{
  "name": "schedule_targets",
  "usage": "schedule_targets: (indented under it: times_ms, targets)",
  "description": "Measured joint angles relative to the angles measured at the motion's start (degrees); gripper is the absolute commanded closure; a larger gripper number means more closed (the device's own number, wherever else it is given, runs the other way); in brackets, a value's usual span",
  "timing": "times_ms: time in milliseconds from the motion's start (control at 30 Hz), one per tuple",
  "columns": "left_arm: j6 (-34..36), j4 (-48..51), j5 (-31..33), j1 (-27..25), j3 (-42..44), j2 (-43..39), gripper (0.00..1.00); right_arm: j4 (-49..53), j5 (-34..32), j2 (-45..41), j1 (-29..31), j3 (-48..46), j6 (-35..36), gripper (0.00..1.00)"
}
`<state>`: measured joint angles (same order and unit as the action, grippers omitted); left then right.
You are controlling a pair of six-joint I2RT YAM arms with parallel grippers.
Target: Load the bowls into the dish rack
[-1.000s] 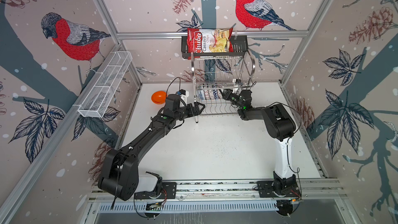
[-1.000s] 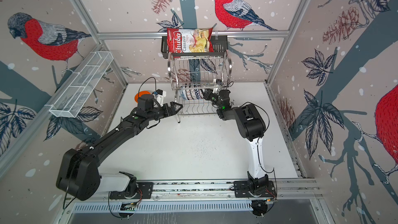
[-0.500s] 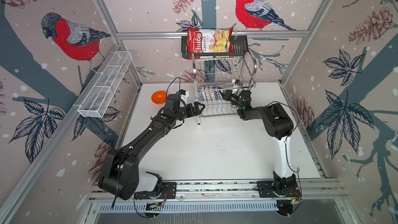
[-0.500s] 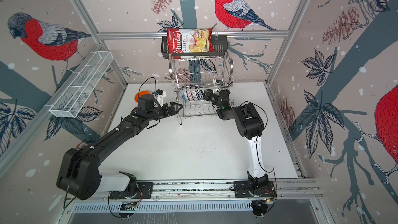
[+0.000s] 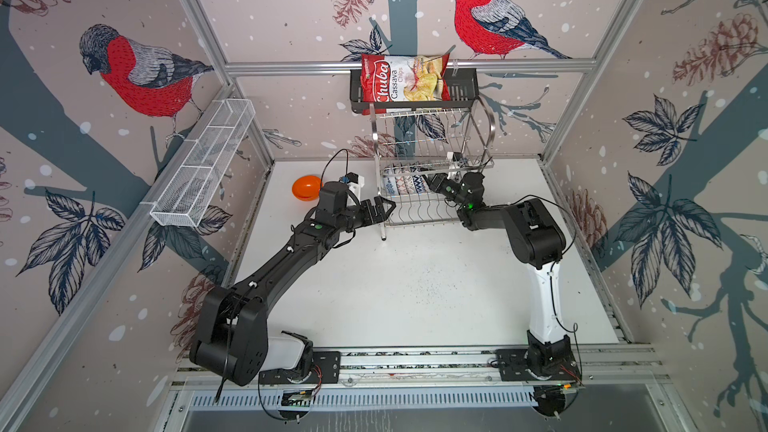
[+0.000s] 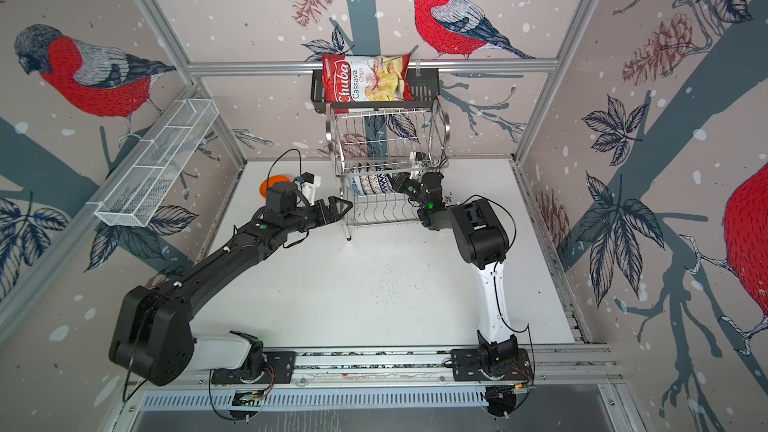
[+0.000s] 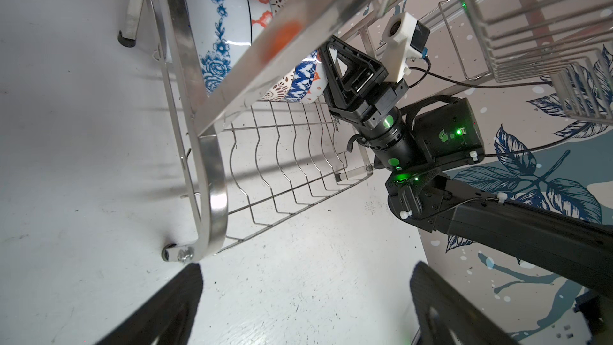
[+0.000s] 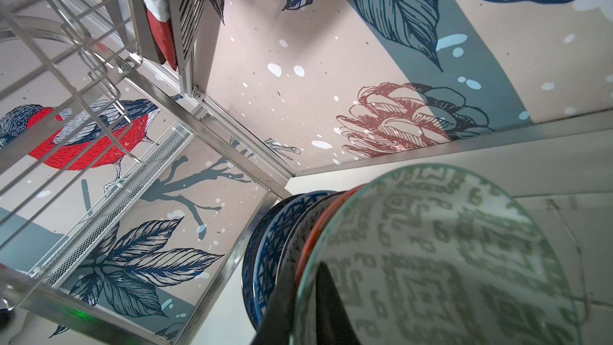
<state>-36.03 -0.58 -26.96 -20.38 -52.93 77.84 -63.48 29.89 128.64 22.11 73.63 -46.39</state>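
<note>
The steel-wire dish rack (image 5: 432, 147) (image 6: 388, 139) stands at the back of the table. Several patterned bowls (image 5: 405, 184) (image 6: 372, 182) stand on edge in its lower tier. My right gripper (image 5: 432, 179) (image 8: 306, 283) is shut on the rim of the grey-green patterned bowl (image 8: 447, 260), with one finger inside and one outside. That bowl stands at the end of the row, against a red-rimmed one and blue ones (image 8: 265, 253). My left gripper (image 5: 384, 207) (image 7: 306, 267) is open and empty by the rack's front left leg (image 7: 212, 167). An orange bowl (image 5: 306, 188) (image 6: 272, 182) lies on the table behind the left arm.
A chips bag (image 5: 405, 78) sits in a black shelf (image 5: 461, 89) above the rack. A long white mesh basket (image 5: 203, 168) hangs on the left wall. The rack's upper tier (image 7: 530, 28) hangs over the right wrist.
My right gripper has hardly moved in the lower tier with the grey-green bowl. The left arm has stayed put.
</note>
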Motion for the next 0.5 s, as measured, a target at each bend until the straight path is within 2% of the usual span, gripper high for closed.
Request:
schedule_targets:
  times_ms: [500]
  targets:
    - [0.0, 0.0, 0.0, 0.0, 0.0, 0.0, 0.02, -0.9, 1.4, 1.6, -0.1, 1.8, -1.5, 0.87]
